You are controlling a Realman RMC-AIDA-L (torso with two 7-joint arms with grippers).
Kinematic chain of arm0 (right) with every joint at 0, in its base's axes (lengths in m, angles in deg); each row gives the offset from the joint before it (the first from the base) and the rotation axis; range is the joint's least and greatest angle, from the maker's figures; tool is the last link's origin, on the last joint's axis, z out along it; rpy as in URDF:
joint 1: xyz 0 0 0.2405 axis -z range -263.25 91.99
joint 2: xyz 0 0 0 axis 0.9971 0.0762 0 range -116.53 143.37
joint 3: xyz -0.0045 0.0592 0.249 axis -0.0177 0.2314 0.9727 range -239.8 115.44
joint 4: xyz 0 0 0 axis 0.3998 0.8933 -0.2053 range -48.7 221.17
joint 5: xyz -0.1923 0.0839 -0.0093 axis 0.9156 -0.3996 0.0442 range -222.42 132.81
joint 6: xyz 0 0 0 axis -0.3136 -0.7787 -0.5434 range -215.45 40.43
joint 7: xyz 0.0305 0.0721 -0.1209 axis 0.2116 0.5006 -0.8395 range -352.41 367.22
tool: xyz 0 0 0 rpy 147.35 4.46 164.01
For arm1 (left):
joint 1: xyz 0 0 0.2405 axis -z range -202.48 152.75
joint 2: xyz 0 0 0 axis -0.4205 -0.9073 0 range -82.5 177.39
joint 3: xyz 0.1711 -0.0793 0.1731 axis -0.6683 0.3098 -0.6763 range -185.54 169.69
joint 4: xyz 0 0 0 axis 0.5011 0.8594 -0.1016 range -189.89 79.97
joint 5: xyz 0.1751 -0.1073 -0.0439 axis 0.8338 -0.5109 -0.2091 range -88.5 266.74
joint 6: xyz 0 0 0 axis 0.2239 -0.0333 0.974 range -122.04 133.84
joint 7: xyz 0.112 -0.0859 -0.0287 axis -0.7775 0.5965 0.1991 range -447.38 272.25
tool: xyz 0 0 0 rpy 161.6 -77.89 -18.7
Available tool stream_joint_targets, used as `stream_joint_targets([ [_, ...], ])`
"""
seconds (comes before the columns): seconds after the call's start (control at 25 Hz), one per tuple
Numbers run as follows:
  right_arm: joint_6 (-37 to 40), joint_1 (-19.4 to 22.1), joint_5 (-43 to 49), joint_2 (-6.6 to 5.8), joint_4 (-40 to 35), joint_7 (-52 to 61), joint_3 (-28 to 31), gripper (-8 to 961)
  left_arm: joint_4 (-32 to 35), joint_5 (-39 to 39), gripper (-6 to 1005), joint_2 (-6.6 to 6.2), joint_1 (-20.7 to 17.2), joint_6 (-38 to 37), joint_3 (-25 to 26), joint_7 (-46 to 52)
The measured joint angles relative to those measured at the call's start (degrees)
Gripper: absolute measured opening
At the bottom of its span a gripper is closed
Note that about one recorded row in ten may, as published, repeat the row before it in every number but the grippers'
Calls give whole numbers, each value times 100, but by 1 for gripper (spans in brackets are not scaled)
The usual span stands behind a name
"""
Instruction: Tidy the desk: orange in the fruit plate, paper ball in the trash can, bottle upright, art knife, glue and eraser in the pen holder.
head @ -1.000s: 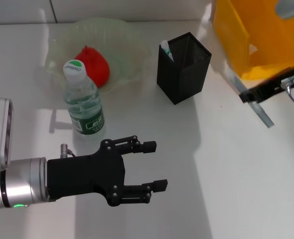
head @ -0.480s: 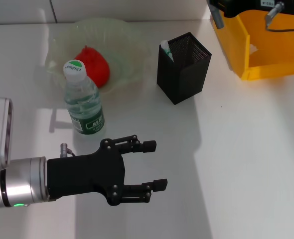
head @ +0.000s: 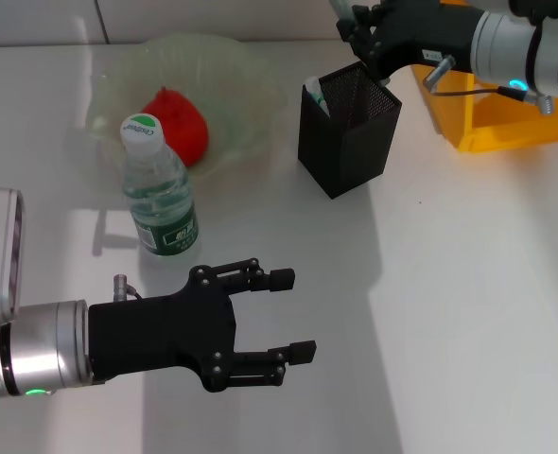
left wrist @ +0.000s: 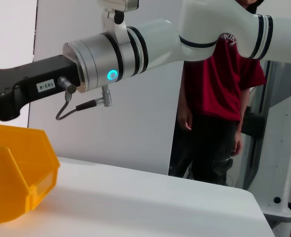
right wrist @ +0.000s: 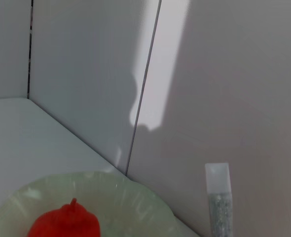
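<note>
**Reaching over the pen holder**

I see my left gripper (head: 284,317) low over the desk (head: 468,303), fingers wide and empty. The right gripper (head: 355,26) hangs above the mesh pen holder (head: 347,130); its fingers are nearly closed around a slim item. The bottle (head: 158,189) stands upright beside the fruit plate (head: 241,76).

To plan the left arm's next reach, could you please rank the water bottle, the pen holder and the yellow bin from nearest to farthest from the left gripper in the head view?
From the left gripper:
1. Water bottle, upright, just beyond.
2. Pen holder, farther back, toward the right.
3. Yellow bin, far right corner.
</note>
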Motion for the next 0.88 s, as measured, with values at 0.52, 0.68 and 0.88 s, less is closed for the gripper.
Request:
stream_joint_targets([
  [0.52, -280, -54, -152, 8, 341, -19, -288, 144, -27, 0, 783, 0, 1, 10, -16, -25],
  [0.68, -228, 38, -215, 8, 279, -7, -372, 148, -26, 0, 783, 0, -2, -2, -4, -16],
  [0.88, -231, 404, -335, 11, -108, 53, -471, 154, 0, 0, 783, 0, -1, -10, 0, -8],
])
